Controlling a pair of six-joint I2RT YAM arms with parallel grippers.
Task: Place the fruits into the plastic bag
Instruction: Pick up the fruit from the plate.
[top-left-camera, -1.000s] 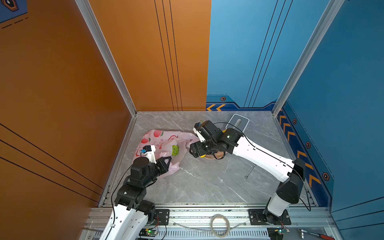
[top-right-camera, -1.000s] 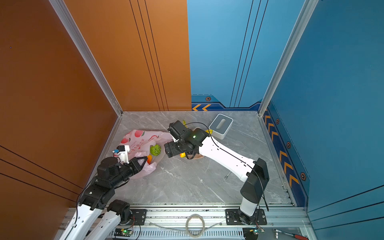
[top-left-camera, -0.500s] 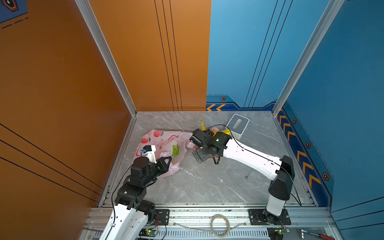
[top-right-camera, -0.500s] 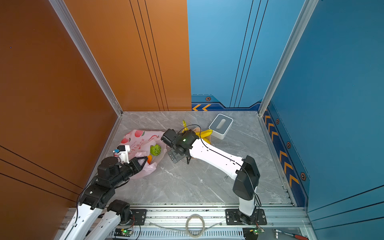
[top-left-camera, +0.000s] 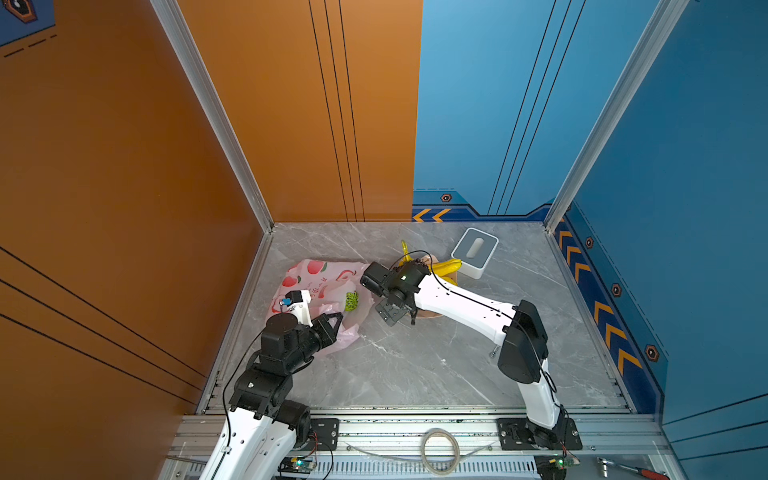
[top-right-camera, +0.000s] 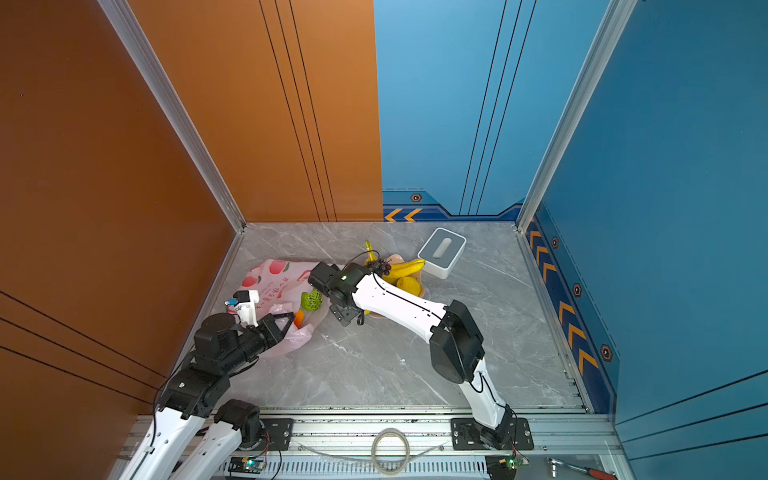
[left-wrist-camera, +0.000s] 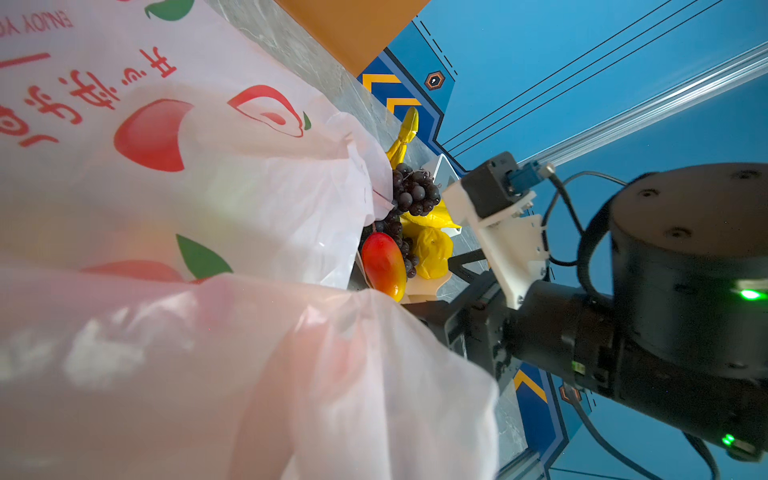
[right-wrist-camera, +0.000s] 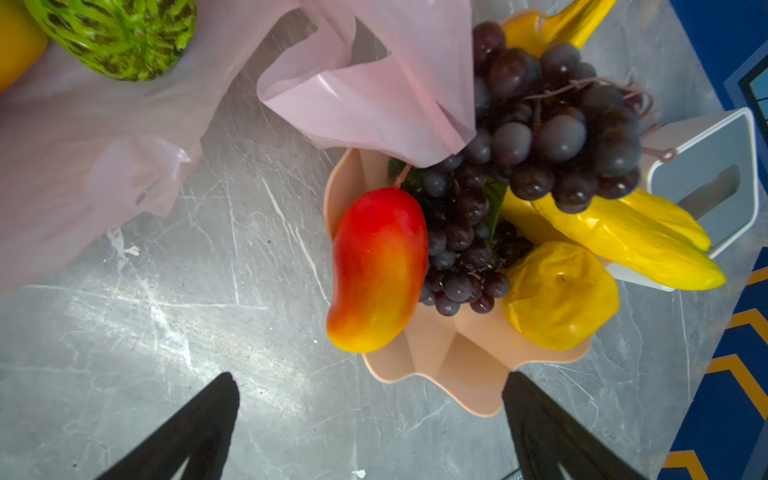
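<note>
Pink plastic of the bag (top-left-camera: 316, 278) lay on the left part of the table (top-left-camera: 415, 365) in both top views, with a green fruit (top-left-camera: 351, 301) in its open mouth. The left arm reached forward and low, and the left gripper (top-left-camera: 332, 322) was closed on the near edge of the bag, holding it raised. The right arm stretched slantwise from its base toward the bag, elbow bent, wrist turned down. The right gripper (top-left-camera: 392, 313) hung with jaws apart and empty over the table, just beside the bag. The bananas (top-left-camera: 446, 266) had their long axis toward the box (top-left-camera: 473, 251).

From the left wrist, the bag filled most of the picture. Behind it were the grapes (left-wrist-camera: 415, 195), the mango (left-wrist-camera: 384, 266) and the wrist of the right arm.

From the right wrist, both fingers (right-wrist-camera: 187, 432) stood wide apart above bare table. The mango lay lengthways on the rim of the plate (right-wrist-camera: 457, 357) at the bag side, its yellow end out past the rim. The lemon (right-wrist-camera: 561, 295) touched the grapes. A fold of the bag lay over the rim against the grapes.
</note>
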